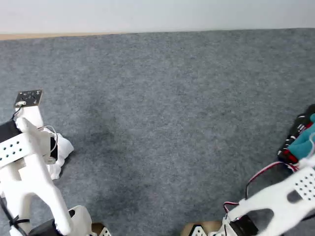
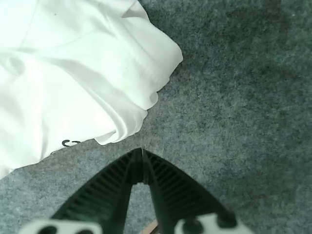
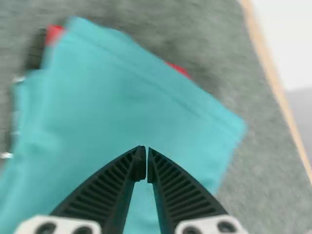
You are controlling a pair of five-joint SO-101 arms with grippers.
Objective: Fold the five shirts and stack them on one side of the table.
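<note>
A white shirt [image 2: 73,73] lies bunched on the grey table cover, and its edge peeks out beside the left arm [image 1: 61,150]. My left gripper [image 2: 142,155] is shut and empty, just off the shirt's hem over bare cover. At the table's right edge sits a stack of folded shirts [image 1: 301,136] with a teal shirt [image 3: 122,112] on top and a red shirt [image 3: 53,33] showing underneath. My right gripper [image 3: 143,152] hangs shut over the teal shirt; nothing is seen pinched between its fingers.
The grey cover [image 1: 172,108] spreads across the table's middle and back. A wooden table edge [image 3: 273,83] runs close beside the stack. The right arm [image 1: 290,196] stretches over the front right corner.
</note>
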